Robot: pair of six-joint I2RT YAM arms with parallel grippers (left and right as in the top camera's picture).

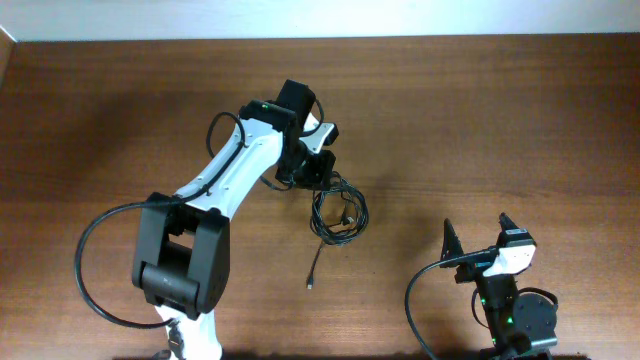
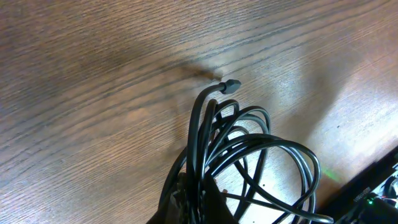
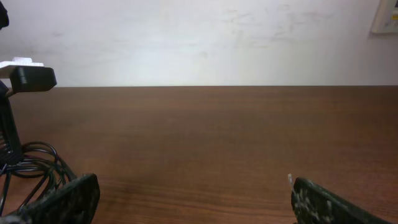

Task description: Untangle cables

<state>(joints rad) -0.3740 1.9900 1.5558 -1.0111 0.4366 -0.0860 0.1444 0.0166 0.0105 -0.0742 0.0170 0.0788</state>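
Note:
The cables [image 1: 338,212] are a bundle of thin black loops near the table's middle, with one loose end trailing toward the front to a small plug [image 1: 311,285]. My left gripper [image 1: 312,172] is at the bundle's far side, shut on several strands. In the left wrist view the cables [image 2: 249,155] fan out from between the fingers [image 2: 200,202], and one plug end [image 2: 230,86] sticks up. My right gripper [image 1: 478,235] is open and empty at the front right, well apart from the bundle. The right wrist view shows the cables [image 3: 31,163] at far left.
The wooden table [image 1: 480,120] fills the overhead view. The left arm [image 1: 225,180] reaches diagonally from its base [image 1: 180,265] at the front left. A thick black robot cable [image 1: 100,260] loops beside that base. A white wall [image 3: 199,37] is behind the table.

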